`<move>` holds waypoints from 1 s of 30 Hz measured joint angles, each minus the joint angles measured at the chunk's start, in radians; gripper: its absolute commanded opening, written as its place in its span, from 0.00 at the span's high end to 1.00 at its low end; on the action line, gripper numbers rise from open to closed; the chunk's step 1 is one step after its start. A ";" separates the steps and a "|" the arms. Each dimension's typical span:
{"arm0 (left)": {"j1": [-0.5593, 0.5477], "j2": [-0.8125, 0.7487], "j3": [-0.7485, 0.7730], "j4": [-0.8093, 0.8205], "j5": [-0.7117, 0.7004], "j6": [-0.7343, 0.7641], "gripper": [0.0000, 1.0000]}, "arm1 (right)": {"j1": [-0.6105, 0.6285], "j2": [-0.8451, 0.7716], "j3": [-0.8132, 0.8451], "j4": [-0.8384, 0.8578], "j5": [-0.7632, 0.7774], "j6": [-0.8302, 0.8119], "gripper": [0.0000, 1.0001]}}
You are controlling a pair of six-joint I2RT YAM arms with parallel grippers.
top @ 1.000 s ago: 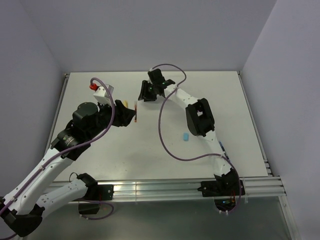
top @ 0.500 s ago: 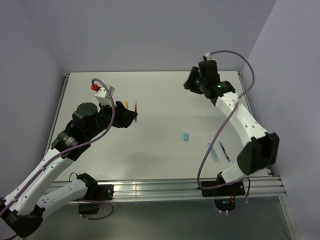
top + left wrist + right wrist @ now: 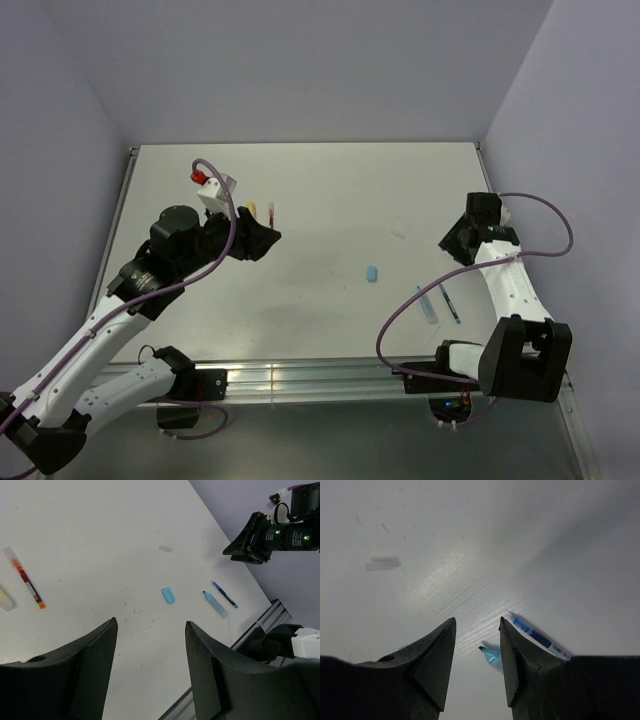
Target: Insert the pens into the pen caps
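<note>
Right claw (image 3: 477, 621): fingers moderately apart with nothing between them, hanging over the right side of the white table (image 3: 330, 190).
Left claw (image 3: 150, 625): fingers spread wide and empty, over the left half.
Pen in play: the stubby light blue plastic marker (image 3: 428, 305) lies flat near the front right with its pointed nib bare.
Neighbour: the thin dark blue pen (image 3: 450, 303) lies just beside the marker at its 3 o'clock, roughly parallel. They don't touch.
Cap: the short light blue plastic cap (image 3: 371, 272) lies on its side at 10 o'clock from the marker, well apart from it.
Key relation: in the top view the marker sits at about 7 o'clock from your right claw, its long axis running 11 to 5. The right arm is clearly the nearer one.
Cap reach: the cap lies at about 4 o'clock from your left claw, between the two arms.
Elsewhere: the thin red pen (image 3: 272, 213) lies at 1 o'clock from the left claw, with a pale yellow stubby piece (image 3: 251, 210) at the pen's 9 o'clock. It is too small to tell whether that piece is a marker or a cap.
Likely next: set your right fingers across the marker's 11-to-5 axis, and mind the dark blue pen alongside.
</note>
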 measured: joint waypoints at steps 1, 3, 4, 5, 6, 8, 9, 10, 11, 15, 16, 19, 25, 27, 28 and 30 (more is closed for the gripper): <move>0.000 0.004 -0.002 0.001 0.003 -0.001 0.39 | -0.018 -0.003 -0.009 -0.003 0.003 0.000 0.52; 0.002 0.019 -0.003 0.002 0.012 -0.001 0.39 | -0.034 0.000 -0.016 -0.016 0.010 -0.005 0.52; 0.003 0.029 -0.005 0.005 0.018 -0.002 0.39 | -0.035 0.001 -0.020 -0.019 0.015 -0.009 0.52; 0.004 0.036 -0.007 0.005 0.022 -0.002 0.40 | -0.035 0.002 -0.024 -0.025 0.024 -0.013 0.52; 0.006 0.047 -0.008 0.005 0.028 -0.004 0.40 | -0.035 0.002 -0.029 -0.027 0.027 -0.014 0.52; 0.010 0.060 -0.009 0.005 0.038 -0.008 0.40 | -0.035 0.003 -0.048 -0.029 0.032 -0.016 0.52; 0.013 0.066 -0.009 0.005 0.044 -0.009 0.39 | -0.035 0.005 -0.058 -0.032 0.035 -0.016 0.52; 0.014 0.068 -0.009 0.005 0.049 -0.010 0.39 | -0.035 0.008 -0.068 -0.037 0.039 -0.016 0.52; 0.016 0.068 -0.010 0.005 0.051 -0.013 0.39 | -0.035 0.012 -0.077 -0.041 0.041 -0.016 0.52; 0.017 0.069 -0.014 0.010 0.065 -0.019 0.40 | -0.035 0.053 -0.082 -0.056 0.041 -0.015 0.52; 0.017 0.070 -0.014 0.011 0.069 -0.020 0.40 | -0.035 0.064 -0.082 -0.057 0.042 -0.014 0.52; 0.017 0.071 -0.017 0.012 0.075 -0.021 0.40 | -0.035 0.110 -0.082 -0.063 0.046 -0.014 0.53; 0.017 0.076 -0.019 0.012 0.077 -0.023 0.39 | -0.019 0.205 -0.081 -0.078 0.061 -0.012 0.53; 0.018 0.076 -0.019 0.012 0.077 -0.023 0.39 | -0.003 0.238 -0.079 -0.091 0.071 -0.011 0.53; 0.019 0.076 -0.019 0.012 0.077 -0.023 0.39 | 0.003 0.250 -0.077 -0.096 0.078 -0.012 0.53; 0.022 0.076 -0.019 0.012 0.077 -0.023 0.39 | 0.011 0.262 -0.077 -0.099 0.085 -0.012 0.53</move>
